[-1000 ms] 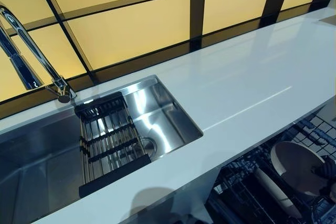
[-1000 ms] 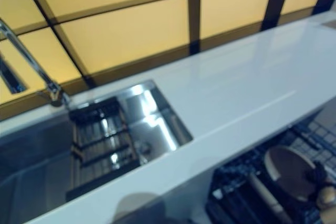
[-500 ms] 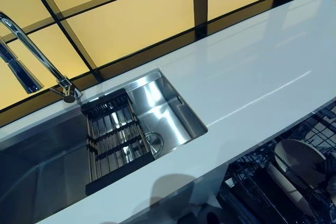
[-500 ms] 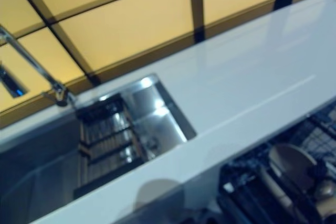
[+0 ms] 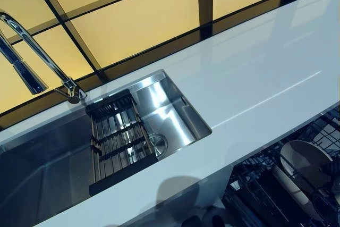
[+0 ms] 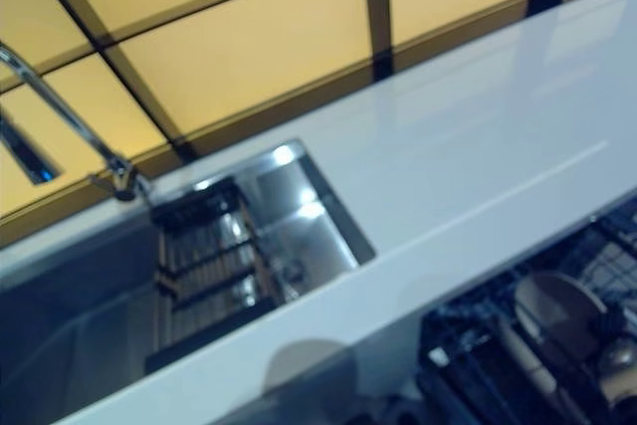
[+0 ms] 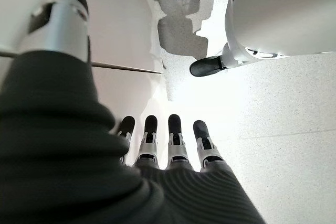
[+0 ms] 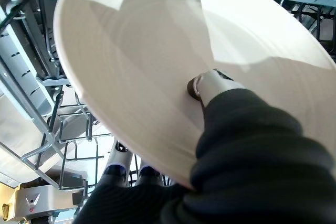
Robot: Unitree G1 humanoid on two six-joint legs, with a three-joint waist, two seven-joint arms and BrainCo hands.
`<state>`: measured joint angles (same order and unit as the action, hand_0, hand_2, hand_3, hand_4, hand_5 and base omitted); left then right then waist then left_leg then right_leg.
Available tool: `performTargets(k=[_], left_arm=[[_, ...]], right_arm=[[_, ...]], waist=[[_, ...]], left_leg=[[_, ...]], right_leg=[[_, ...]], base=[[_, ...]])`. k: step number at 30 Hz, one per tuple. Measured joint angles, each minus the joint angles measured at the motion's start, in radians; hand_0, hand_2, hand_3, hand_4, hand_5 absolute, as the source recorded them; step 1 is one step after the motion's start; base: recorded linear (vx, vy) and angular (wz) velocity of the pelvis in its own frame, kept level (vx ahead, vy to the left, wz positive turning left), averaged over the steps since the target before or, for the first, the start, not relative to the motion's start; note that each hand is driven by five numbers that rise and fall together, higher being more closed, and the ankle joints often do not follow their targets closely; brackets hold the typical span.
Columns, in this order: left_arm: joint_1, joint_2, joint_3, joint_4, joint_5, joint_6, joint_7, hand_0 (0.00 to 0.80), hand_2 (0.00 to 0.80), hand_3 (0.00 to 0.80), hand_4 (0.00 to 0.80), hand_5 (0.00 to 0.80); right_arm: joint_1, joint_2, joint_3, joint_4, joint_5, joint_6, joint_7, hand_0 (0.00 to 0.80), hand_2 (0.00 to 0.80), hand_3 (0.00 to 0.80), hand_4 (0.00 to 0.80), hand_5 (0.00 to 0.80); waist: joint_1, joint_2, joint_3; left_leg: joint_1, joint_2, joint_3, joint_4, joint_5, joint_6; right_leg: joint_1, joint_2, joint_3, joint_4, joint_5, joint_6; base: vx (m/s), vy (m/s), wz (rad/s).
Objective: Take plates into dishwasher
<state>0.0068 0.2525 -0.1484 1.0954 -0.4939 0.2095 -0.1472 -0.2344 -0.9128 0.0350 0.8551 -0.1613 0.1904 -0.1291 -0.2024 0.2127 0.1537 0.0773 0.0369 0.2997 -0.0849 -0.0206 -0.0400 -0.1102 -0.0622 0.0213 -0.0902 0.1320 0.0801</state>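
Cream, stiff and breakable, the plate (image 8: 157, 77) sits pinched at its rim in your right hand (image 8: 210, 85) over the dishwasher rack (image 8: 47, 129); keep that edge grip firm, left hand (image 7: 168, 140) hanging slack.

A round cream plate (image 8: 157, 72) stands on its edge inside the dishwasher rack (image 5: 255, 184), just below the white counter (image 5: 255, 78). A long pale item (image 5: 289, 187) leans next to it.

glare streaks the countertop (image 5: 255, 78); right eye view blurred.
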Motion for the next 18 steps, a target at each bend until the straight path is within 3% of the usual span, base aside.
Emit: performTargets(k=[1,2,10,18], left_arm=[[-0.001,0.000,0.000,0.000,0.000,0.000,0.000,0.000,0.000,0.000,0.000,0.000],[-0.002,0.000,0.000,0.000,0.000,0.000,0.000,0.000,0.000,0.000,0.000,0.000],[-0.003,-0.001,0.001,0.000,-0.004,0.000,0.000,0.000,0.000,0.000,0.000,0.000],[0.000,-0.006,0.025,0.000,-0.161,0.023,0.009,0.000,0.000,0.000,0.000,0.000]], right_arm=[[0.000,0.000,0.000,0.001,0.003,0.000,0.000,0.389,0.389,0.389,0.389,0.389],[0.000,0.000,0.000,0.007,0.008,0.000,0.000,0.000,0.000,0.000,0.000,0.000],[0.003,0.001,0.011,0.014,0.022,0.009,0.010,0.000,0.000,0.000,0.000,0.000],[0.009,-0.018,0.007,-0.067,0.048,0.057,0.011,0.000,0.000,0.000,0.000,0.000]], waist=[[0.000,0.000,0.000],[0.000,0.000,0.000],[0.001,0.000,0.001],[-0.002,-0.008,0.007]], left_leg=[[0.000,0.000,0.000,0.000,0.000,0.000],[0.000,0.000,-0.001,0.000,0.000,0.000],[-0.001,0.000,-0.002,0.000,0.000,0.000],[-0.001,-0.001,-0.002,0.000,0.000,0.000]], right_leg=[[0.000,0.000,0.000,0.000,0.000,0.000],[0.000,0.000,-0.001,0.000,0.000,0.000],[0.000,0.001,0.000,0.000,0.000,0.000],[-0.001,0.005,0.001,0.001,0.000,0.000]], base=[[0.000,0.000,0.00],[0.000,0.000,0.00],[0.000,0.000,0.00],[-0.002,-0.020,0.00]])
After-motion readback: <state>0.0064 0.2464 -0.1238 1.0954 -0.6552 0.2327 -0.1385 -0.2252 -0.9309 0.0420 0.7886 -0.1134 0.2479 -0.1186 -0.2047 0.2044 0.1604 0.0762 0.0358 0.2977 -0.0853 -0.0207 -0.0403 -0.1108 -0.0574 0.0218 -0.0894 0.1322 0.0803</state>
